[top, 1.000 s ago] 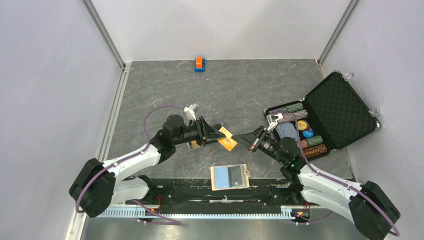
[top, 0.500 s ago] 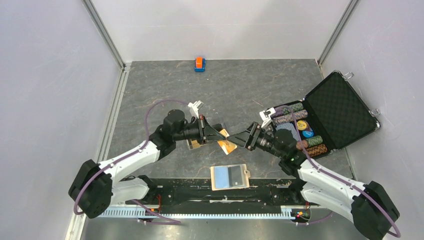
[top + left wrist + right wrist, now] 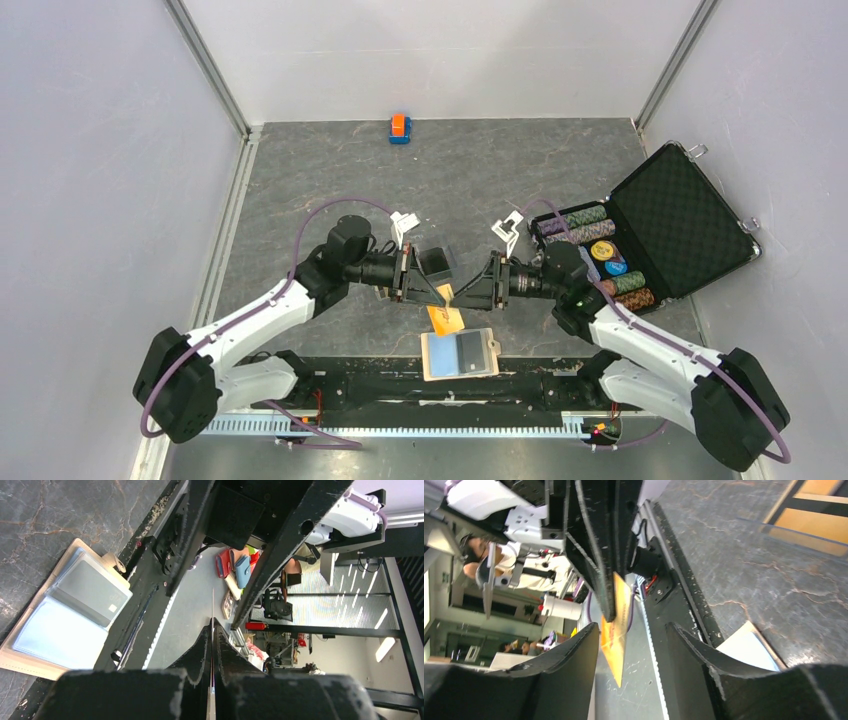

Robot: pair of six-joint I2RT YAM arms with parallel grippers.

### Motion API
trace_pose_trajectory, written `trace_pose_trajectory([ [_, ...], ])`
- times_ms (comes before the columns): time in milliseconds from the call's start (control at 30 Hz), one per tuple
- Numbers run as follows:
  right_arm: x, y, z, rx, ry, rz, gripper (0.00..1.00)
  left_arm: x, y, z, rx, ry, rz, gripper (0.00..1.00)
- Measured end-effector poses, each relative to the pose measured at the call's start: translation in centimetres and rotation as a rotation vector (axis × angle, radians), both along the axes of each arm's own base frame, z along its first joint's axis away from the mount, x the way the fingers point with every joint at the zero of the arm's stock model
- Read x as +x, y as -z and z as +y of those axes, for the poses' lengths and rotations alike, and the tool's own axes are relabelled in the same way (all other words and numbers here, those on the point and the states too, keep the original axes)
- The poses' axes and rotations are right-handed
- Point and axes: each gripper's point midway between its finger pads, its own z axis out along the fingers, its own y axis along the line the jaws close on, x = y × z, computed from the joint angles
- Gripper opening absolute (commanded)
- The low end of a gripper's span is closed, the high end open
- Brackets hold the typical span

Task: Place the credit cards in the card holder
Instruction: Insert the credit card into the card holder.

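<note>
My left gripper point(image 3: 443, 297) is shut on an orange credit card point(image 3: 447, 319), which hangs down from its tips just above the far edge of the card holder point(image 3: 459, 354). In the left wrist view the card point(image 3: 212, 605) shows edge-on between the shut fingertips point(image 3: 212, 626). The tan holder point(image 3: 30, 657) lies open with clear pockets. My right gripper point(image 3: 468, 297) faces the left one and stands open. The orange card point(image 3: 616, 635) hangs between its fingers point(image 3: 574, 650), near the left one, without touching. More cards point(image 3: 819, 525) lie on the table behind.
An open black case point(image 3: 680, 215) with poker chips and a blue deck stands at the right. A small orange-and-blue block point(image 3: 399, 128) sits at the far edge. The black base rail point(image 3: 520, 378) runs along the near edge, just in front of the holder.
The right gripper has let go of the orange card and the left gripper has shut on it. Both grippers moved nearer, and the card now hangs over the holder's edge.
</note>
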Motion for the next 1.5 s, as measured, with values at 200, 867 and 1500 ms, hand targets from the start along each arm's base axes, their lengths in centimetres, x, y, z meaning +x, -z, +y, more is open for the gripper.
trace_pose_trajectory([
  [200, -1.1, -1.9, 0.2, 0.076, -0.072, -0.044, 0.36, -0.4, -0.2, 0.1, -0.011, 0.026, -0.004, 0.02],
  [867, -1.8, 0.7, 0.7, 0.037, -0.086, 0.009, 0.0, 0.3, 1.2, 0.3, 0.049, -0.033, 0.006, 0.32],
  [1500, -2.3, 13.5, -4.0, -0.2, 0.248, 0.224, 0.0, -2.9, 16.9, 7.2, 0.609, -0.221, 0.291, 0.02],
])
